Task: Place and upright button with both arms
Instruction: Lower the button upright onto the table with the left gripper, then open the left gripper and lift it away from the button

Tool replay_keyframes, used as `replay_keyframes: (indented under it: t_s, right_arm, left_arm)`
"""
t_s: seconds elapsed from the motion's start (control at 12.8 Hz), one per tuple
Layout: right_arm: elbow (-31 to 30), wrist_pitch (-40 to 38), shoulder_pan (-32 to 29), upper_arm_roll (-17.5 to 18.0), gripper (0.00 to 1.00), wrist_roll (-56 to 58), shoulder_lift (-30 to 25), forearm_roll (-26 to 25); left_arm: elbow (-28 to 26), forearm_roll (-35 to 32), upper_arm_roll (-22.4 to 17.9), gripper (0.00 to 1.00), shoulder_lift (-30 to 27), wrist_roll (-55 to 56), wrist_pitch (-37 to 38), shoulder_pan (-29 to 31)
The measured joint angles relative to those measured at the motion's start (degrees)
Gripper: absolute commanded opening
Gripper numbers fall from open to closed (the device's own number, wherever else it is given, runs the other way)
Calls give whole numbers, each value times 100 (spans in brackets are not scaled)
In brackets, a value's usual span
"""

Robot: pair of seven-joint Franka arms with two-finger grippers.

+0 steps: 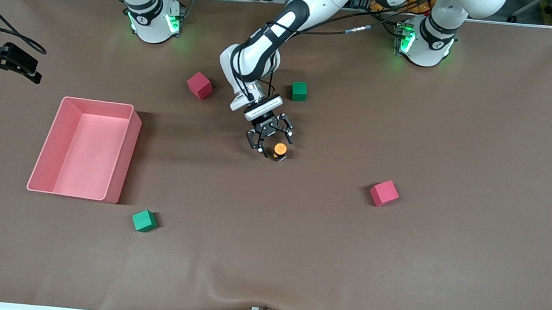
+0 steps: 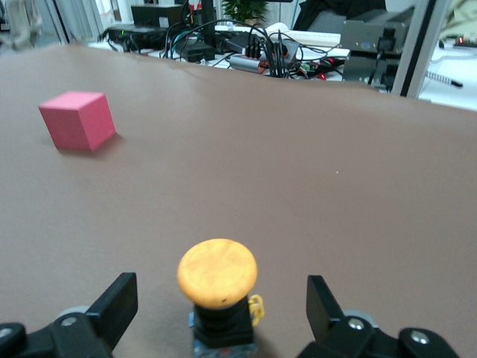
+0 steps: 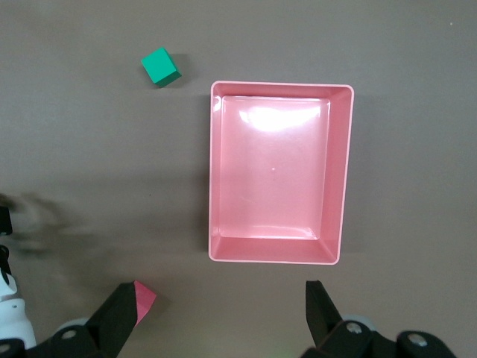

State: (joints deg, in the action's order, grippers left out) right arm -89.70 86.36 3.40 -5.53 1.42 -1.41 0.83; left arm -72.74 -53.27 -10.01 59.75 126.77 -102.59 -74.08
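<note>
The button (image 1: 280, 150) stands upright near the middle of the table, orange cap up on its black body. My left gripper (image 1: 273, 143) is low around it, open, a finger on each side and neither touching. In the left wrist view the button (image 2: 218, 287) sits between the spread fingers of the left gripper (image 2: 220, 298). My right gripper (image 3: 220, 298) shows in the front view and its own wrist view, open and empty, high over the table beside the pink bin (image 3: 216, 171). The right arm waits.
The pink bin (image 1: 126, 156) lies toward the right arm's end. Pink cubes (image 1: 199, 85) (image 1: 384, 193) and green cubes (image 1: 299, 91) (image 1: 144, 221) are scattered around. My right gripper (image 1: 6, 60) juts in at the table's edge.
</note>
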Motion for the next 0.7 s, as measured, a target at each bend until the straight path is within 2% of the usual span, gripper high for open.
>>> replay_keyframes:
  t_s: [0.23,0.55,0.7]
  right_arm:
    - [2,0,-11,-45,100,-4,0,-3]
    - [3,9,-41,-49,100,-71,0,-8]
    - [5,8,-85,-53,100,-88,0,-22]
  left_arm:
    - [78,473,109,100,-396,-1349,508,-74]
    - [79,1040,99,100,-1040,-2514,603,1]
    - [87,1594,76,100,-1372,-2903,609,137]
